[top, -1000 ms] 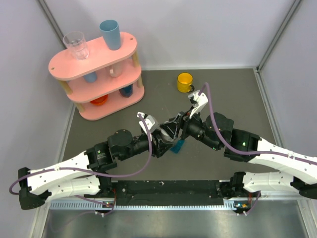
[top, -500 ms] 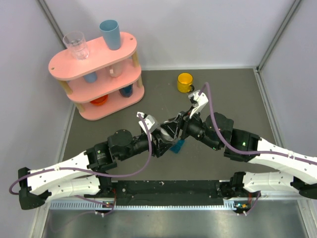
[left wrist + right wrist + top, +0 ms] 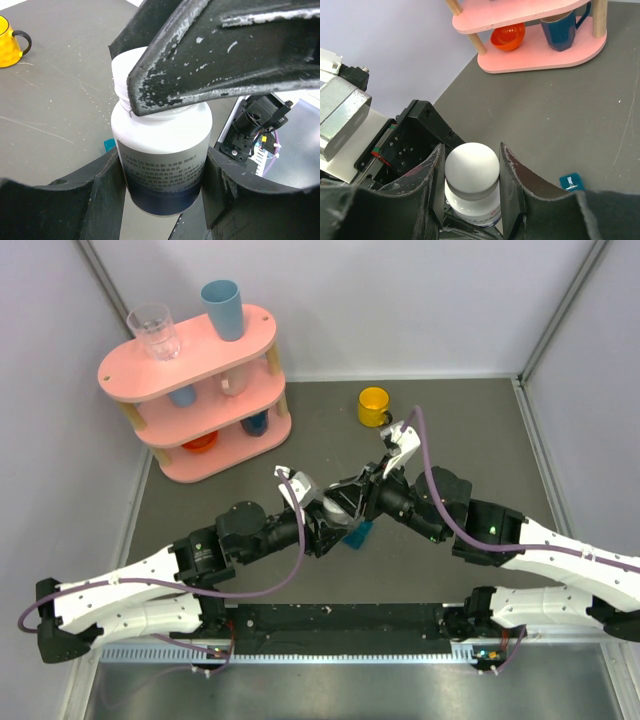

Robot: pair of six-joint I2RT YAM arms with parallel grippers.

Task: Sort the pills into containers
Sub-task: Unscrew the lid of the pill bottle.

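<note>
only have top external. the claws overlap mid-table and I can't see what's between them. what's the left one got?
Observer: In the left wrist view, the left claw is clamped on the body of a white bottle with a printed label.
Operator: and the right?
Observer: In the right wrist view, the right claw straddles the bottle's white cap, with its fingers against the cap on both sides.
Operator: cap off yet?
Observer: No, the cap sits on the bottle's neck, with no gap showing under it.
</note>
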